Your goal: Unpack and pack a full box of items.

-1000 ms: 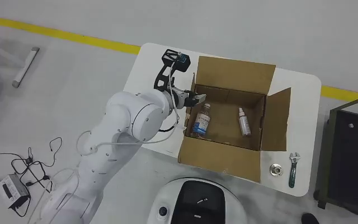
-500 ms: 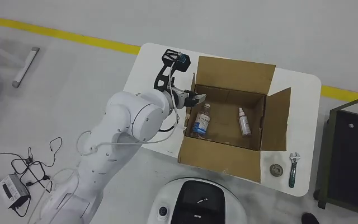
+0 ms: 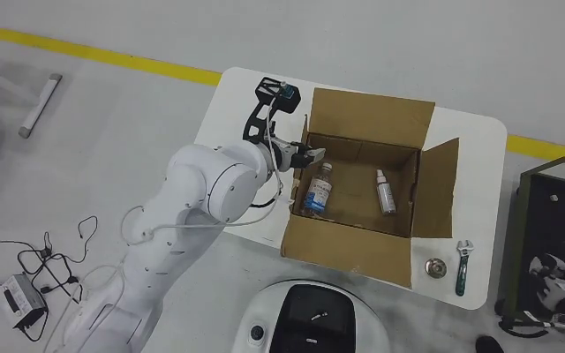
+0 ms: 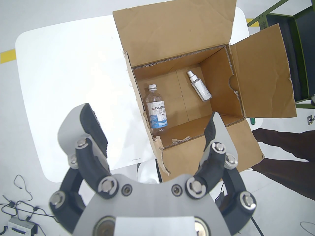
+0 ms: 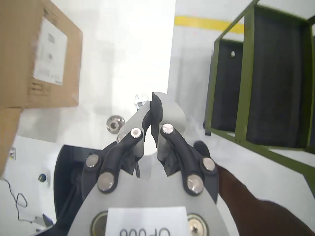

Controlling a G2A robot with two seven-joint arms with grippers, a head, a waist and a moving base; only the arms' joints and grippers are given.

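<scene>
a: where's the box [image 3: 349,247] and what's in it?

b: it sits open on the right half of the table [image 3: 238,106], flaps spread. two things lie on its floor: a clear bottle [image 4: 156,114] by the left wall, and a small spray bottle [image 4: 199,87] well apart from it, toward the right wall.

a: anything outside it?

b: a round metal fitting [image 3: 435,267] and a wrench [image 3: 463,265], just beside each other on the table at the box's near right corner.

a: so which step is this?

b: i'd judge unpacking, about half done: two items out, two bottles left inside. it could be packing, though; the layout alone doesn't settle it.

a: and the grippers?

b: the left gripper [image 4: 150,114] hovers above the box's left wall, over the clear bottle, fingers spread wide with nothing between them. the right gripper [image 5: 152,104] hangs off the table's near right corner, beside a green rack [image 5: 246,74], fingers pinched nearly together and holding nothing.

a: what does the next move call for?

b: probably a straight drop into the box, clearing the torn left wall. the bottle lies flat close to that wall, so the fingers need to straddle its body across the width, and there's little room on the wall side.
</scene>
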